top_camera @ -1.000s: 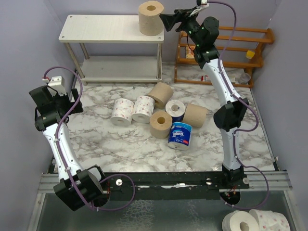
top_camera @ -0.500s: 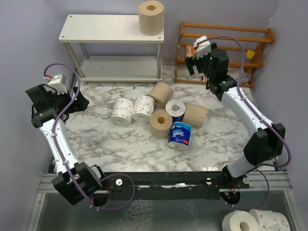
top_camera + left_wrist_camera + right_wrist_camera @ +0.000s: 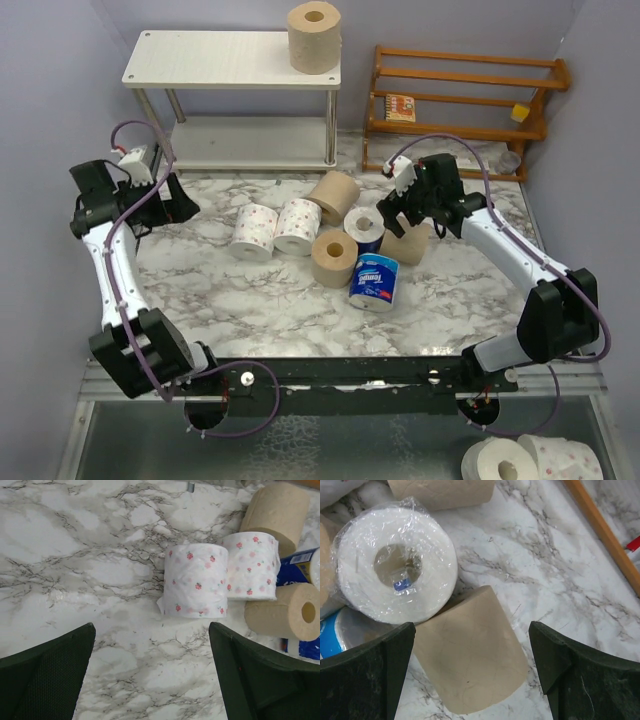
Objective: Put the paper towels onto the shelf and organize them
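One tan roll (image 3: 314,38) stands on the top board of the white shelf (image 3: 220,60). The other rolls lie clustered mid-table: two pink-dotted (image 3: 254,231), (image 3: 297,226), three tan (image 3: 334,196), (image 3: 334,258), and two blue-wrapped (image 3: 364,227), (image 3: 374,281). My right gripper (image 3: 400,215) is open just above one of these tan rolls (image 3: 408,243). In the right wrist view this roll (image 3: 470,650) lies between the spread fingers of the gripper (image 3: 472,680), next to a wrapped roll (image 3: 395,565). My left gripper (image 3: 180,205) is open and empty. In its wrist view the gripper (image 3: 152,675) faces a pink-dotted roll (image 3: 196,580), short of it.
An orange-brown wooden rack (image 3: 465,100) stands at the back right with small items on it. A small cup (image 3: 509,161) sits by its foot. Spare rolls (image 3: 530,460) lie below the table's front right. Purple walls close in both sides.
My right arm has come down from beside the shelf top to the table, over the tan roll. My left gripper has moved right, toward the pink-dotted rolls.
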`<state>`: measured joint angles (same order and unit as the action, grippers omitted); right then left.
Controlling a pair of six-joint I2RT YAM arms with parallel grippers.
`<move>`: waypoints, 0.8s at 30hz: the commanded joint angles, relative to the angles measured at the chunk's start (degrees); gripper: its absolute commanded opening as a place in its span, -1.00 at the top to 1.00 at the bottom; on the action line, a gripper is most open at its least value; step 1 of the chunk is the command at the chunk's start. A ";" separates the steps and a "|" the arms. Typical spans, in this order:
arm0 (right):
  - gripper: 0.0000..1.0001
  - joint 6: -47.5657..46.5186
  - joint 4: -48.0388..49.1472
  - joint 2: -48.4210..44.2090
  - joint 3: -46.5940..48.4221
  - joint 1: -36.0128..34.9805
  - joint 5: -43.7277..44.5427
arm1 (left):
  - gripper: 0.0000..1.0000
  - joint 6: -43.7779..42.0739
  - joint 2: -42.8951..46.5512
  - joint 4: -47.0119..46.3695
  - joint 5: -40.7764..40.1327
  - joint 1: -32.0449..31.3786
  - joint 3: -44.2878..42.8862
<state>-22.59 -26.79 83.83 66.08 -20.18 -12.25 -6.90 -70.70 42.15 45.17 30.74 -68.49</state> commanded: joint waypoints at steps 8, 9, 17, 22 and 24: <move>-0.79 1.58 -0.56 -11.24 -10.96 -0.12 -1.93 | -0.98 -10.04 -10.36 11.45 -22.92 -30.40 -12.09; -0.79 0.95 -1.18 -11.95 -11.83 -0.12 -1.06 | -0.98 -11.31 -9.69 11.58 -20.51 -31.67 -12.21; -0.79 1.16 -0.92 -20.46 -22.62 0.00 3.80 | -0.98 -22.12 -3.56 12.45 -15.69 -39.79 -6.15; -0.80 1.58 2.40 -18.82 -24.63 0.23 8.79 | -0.98 -31.05 -2.00 14.36 -19.76 -42.73 -0.84; -0.80 1.45 1.92 -16.47 -24.03 0.24 8.78 | -0.98 -32.79 -2.00 12.34 -22.99 -43.63 2.54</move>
<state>-21.67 -27.16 64.29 40.71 -20.14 -7.62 -31.48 -73.08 54.02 27.05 -11.18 -71.13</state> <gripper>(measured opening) 0.898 0.990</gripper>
